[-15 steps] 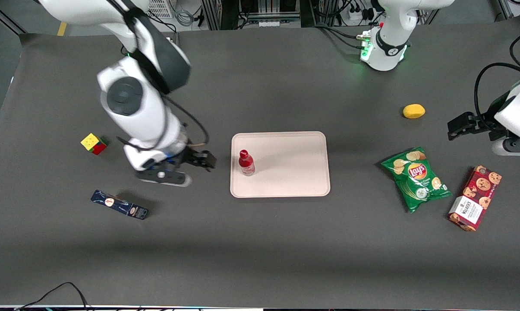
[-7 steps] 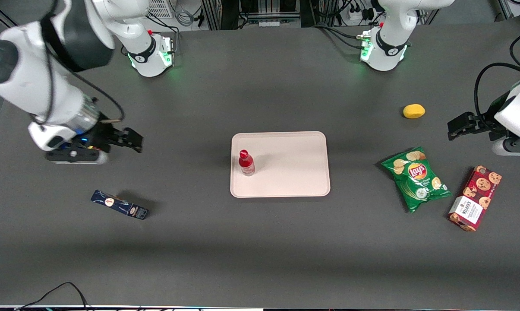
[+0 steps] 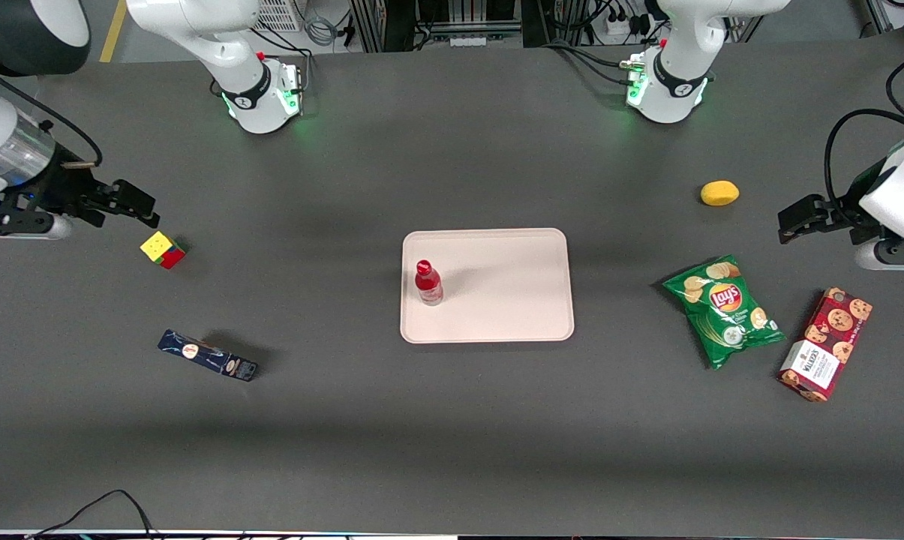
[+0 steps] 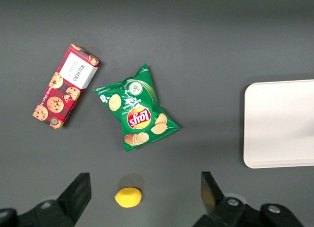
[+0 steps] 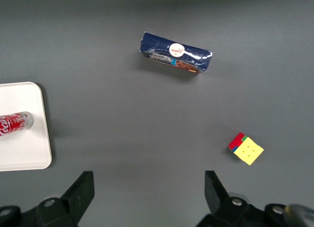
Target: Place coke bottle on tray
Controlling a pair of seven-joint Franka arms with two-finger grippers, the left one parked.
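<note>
The red coke bottle (image 3: 428, 283) stands upright on the pale pinkish-beige tray (image 3: 512, 300), close to the tray's edge toward the working arm's end. It also shows in the right wrist view (image 5: 13, 123) by the middle of the tray's edge. My gripper (image 3: 133, 202) is high above the table at the working arm's end, far from the tray, just above the colour cube (image 3: 163, 249). Its fingers (image 5: 82, 190) are wide apart with nothing between them.
A dark blue box (image 3: 208, 355) lies nearer the front camera than the cube. Toward the parked arm's end lie a yellow lemon (image 3: 719, 193), a green chips bag (image 3: 724, 309) and a red cookie box (image 3: 825, 343).
My gripper has swung away from the tray toward the working arm's end of the table and risen, empty and open. The bottle has stayed standing on the tray.
</note>
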